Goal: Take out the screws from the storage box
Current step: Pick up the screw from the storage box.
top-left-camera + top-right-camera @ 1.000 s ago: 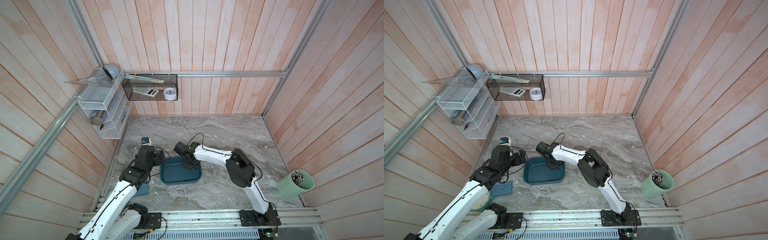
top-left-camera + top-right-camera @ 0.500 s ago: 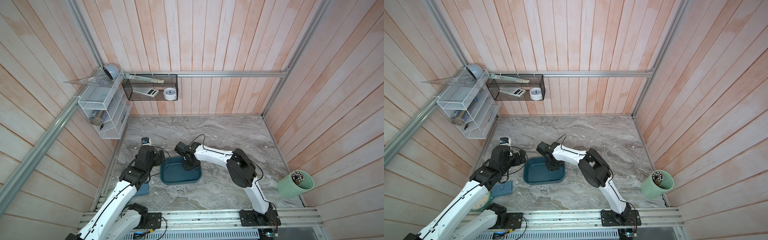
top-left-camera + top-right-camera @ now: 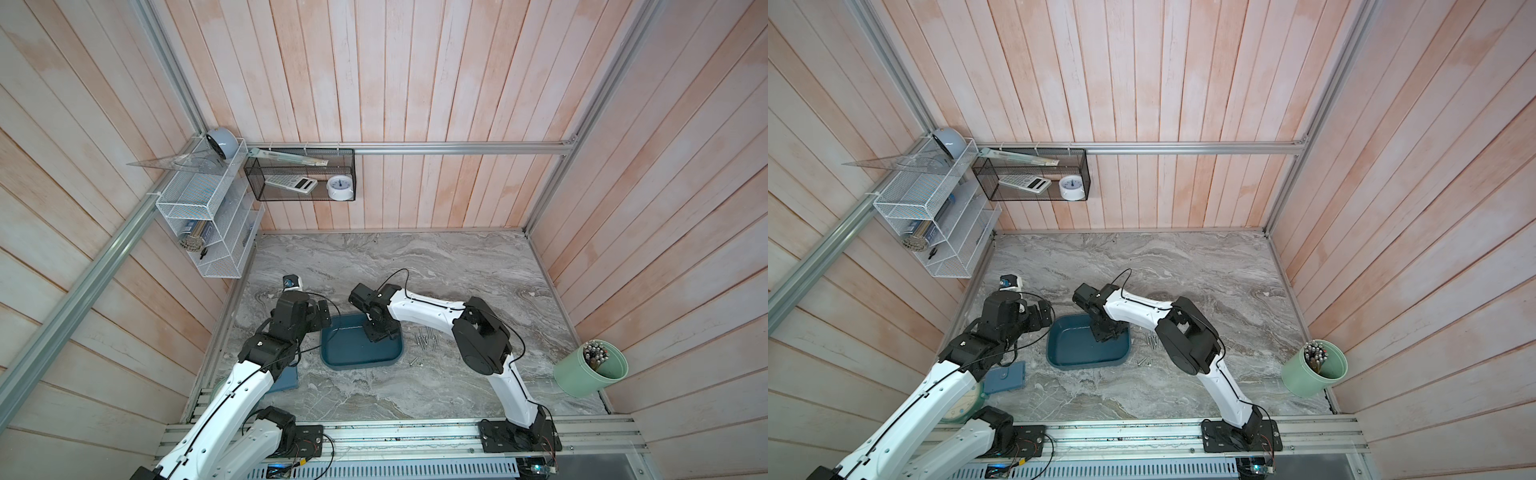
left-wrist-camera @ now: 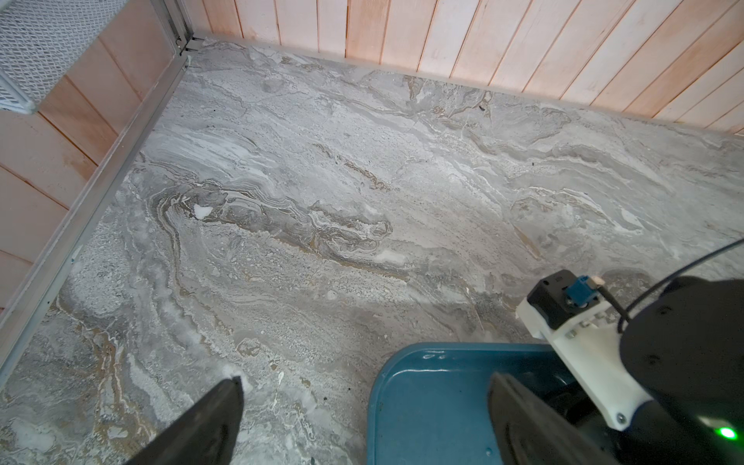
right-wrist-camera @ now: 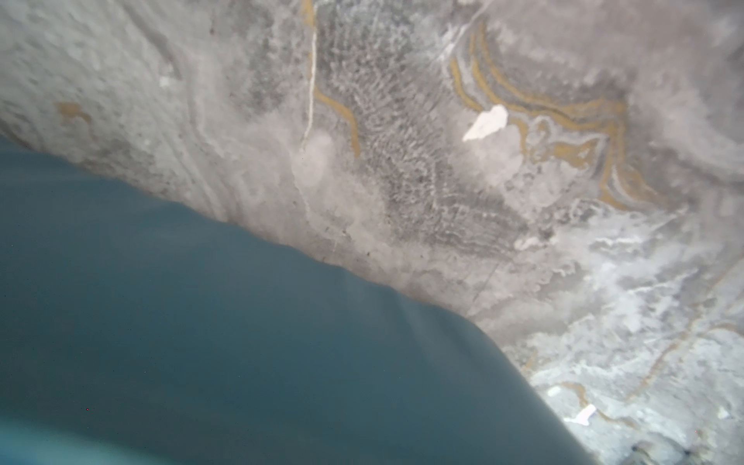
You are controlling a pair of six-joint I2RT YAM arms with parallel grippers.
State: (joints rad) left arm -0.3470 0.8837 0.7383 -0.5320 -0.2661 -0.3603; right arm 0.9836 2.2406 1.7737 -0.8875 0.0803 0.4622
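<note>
Gaping wide, left tool [image 4: 364, 378] grips nothing; right tool [image 3: 376, 334] in storage box [image 3: 357, 353]: can't tell.

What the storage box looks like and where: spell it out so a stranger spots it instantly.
Start at the grey marble tabletop; left of the silver screws scattered on it lies the storage box. It is a shallow teal-blue tray with rounded corners and a low rim, unlike the flat, rimless blue case near it or the tall pale green cup far right.
</note>
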